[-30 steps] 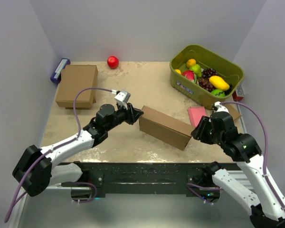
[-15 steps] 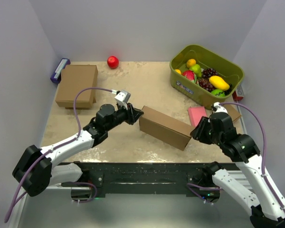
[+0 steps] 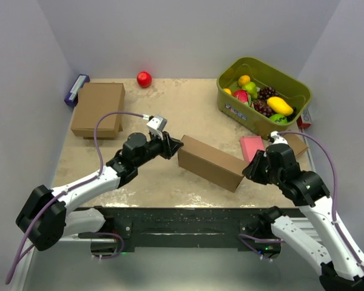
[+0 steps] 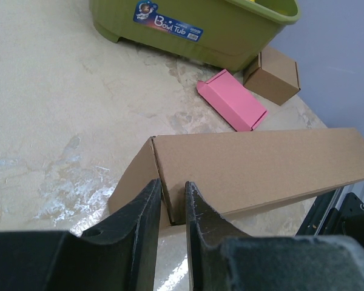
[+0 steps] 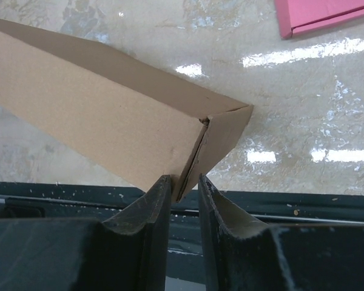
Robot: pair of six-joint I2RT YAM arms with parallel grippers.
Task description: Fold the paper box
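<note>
The paper box (image 3: 211, 162) is a long brown cardboard box lying slantwise in the middle of the table. My left gripper (image 3: 173, 147) is shut on its left end; in the left wrist view the fingers (image 4: 147, 206) pinch the corner edge of the paper box (image 4: 255, 170). My right gripper (image 3: 250, 170) is at its right end, near the table's front edge. In the right wrist view the right gripper (image 5: 183, 187) holds the box's (image 5: 109, 121) lower corner between narrowly spaced fingers.
A closed brown box (image 3: 98, 109) lies at the back left, with a blue object (image 3: 76, 90) beside it. A red ball (image 3: 144, 79) sits at the back. A green tub (image 3: 264, 97) of fruit, a pink box (image 3: 253, 147) and a small brown cube (image 3: 297, 144) are on the right.
My right gripper has shifted slightly left, closer onto the box's right end. The left arm and the box have hardly moved.
</note>
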